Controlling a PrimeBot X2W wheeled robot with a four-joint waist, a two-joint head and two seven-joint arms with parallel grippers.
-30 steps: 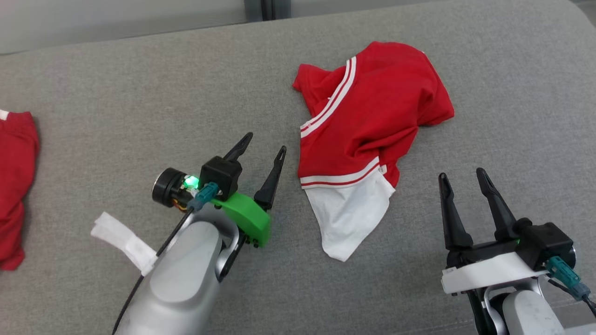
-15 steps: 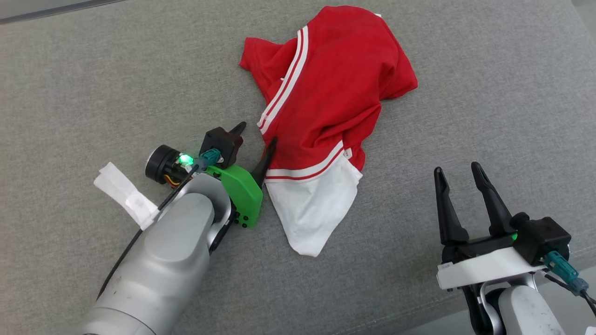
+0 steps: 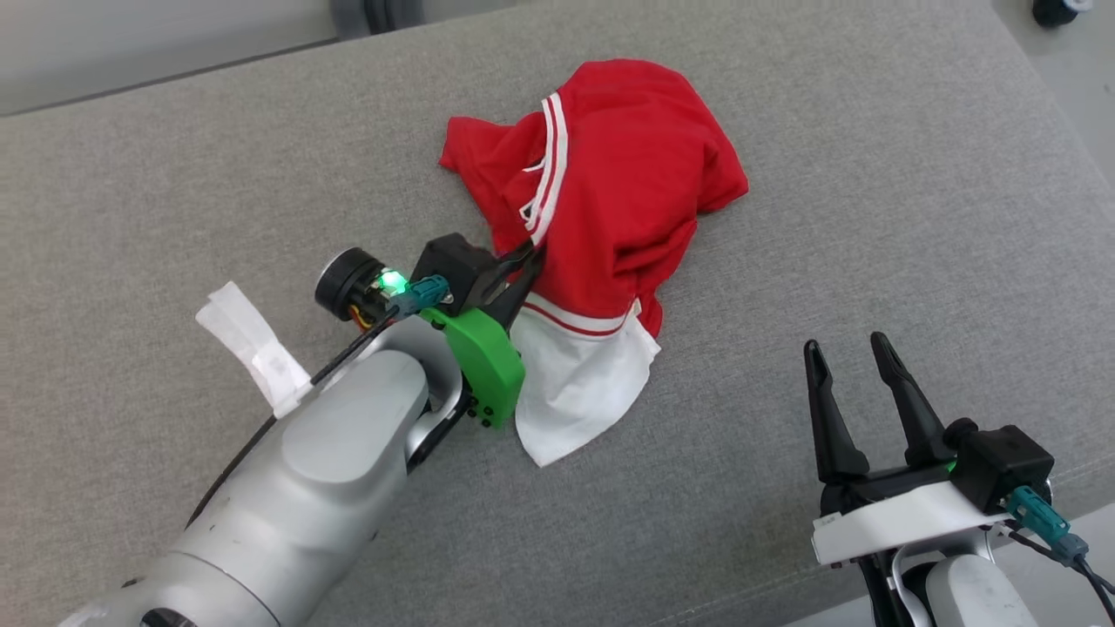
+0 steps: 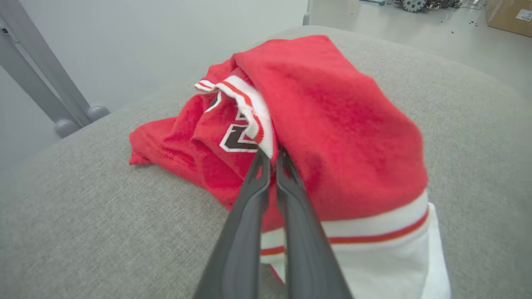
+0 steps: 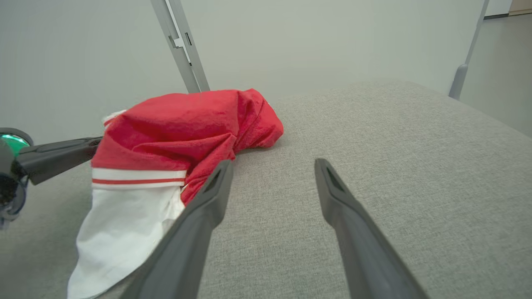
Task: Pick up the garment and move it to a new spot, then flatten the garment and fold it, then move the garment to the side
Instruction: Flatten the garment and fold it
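Note:
The garment is a crumpled red shirt with white stripes and a white lower panel, bunched on the grey cushion. My left gripper is shut on the garment's striped left edge, and the cloth rises there into a peak. In the left wrist view the two dark fingers meet on the white-striped hem of the garment. My right gripper stands open above the cushion to the right of the garment, touching nothing. The right wrist view has the garment at left, beyond the open right gripper.
A white tape tag hangs from the left forearm. The cushion's far edge meets a pale wall and metal legs. Bare floor shows past the cushion's right corner. Open grey cushion lies right and left of the garment.
My left gripper moved in to the garment's left edge and shut on it, bunching the cloth upward. The head camera has shifted. The right gripper stays open.

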